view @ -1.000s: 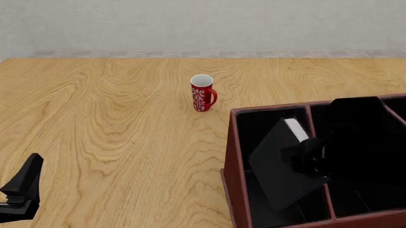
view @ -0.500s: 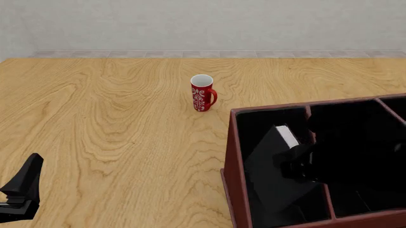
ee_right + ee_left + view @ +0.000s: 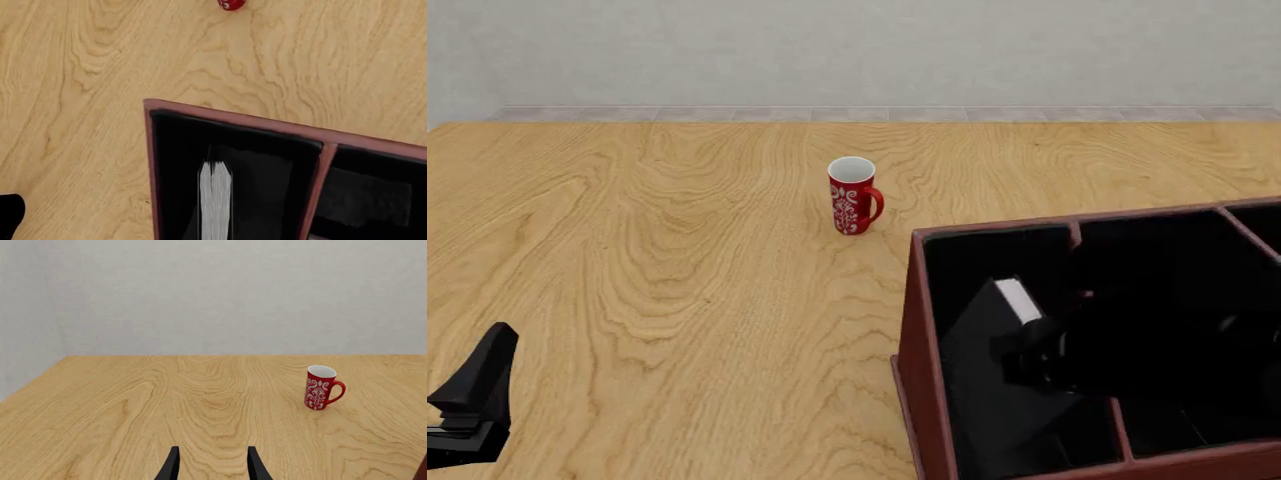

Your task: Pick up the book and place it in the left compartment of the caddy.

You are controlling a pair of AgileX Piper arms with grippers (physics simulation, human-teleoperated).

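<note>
The dark reddish-brown caddy [image 3: 916, 330] stands at the front right of the table. The black book [image 3: 985, 345] hangs tilted inside its left compartment [image 3: 988, 260], white page edges [image 3: 1012, 298] facing up. My right gripper [image 3: 1030, 357] is shut on the book's right side, black against the black lining and hard to make out. The right wrist view looks down on the book's page edges [image 3: 215, 200] within the left compartment [image 3: 177, 160]; its own fingers do not show. My left gripper [image 3: 212, 467] is open and holds nothing, low at the front left [image 3: 474, 400].
A red mug [image 3: 854, 197] with a white pattern stands on the wooden table behind the caddy's left corner, also seen as the mug [image 3: 322, 388] in the left wrist view. A divider [image 3: 315, 190] separates the left compartment from the others.
The right gripper has sunk with the book deeper into the left compartment and slightly leftward. The left arm has stayed still.
</note>
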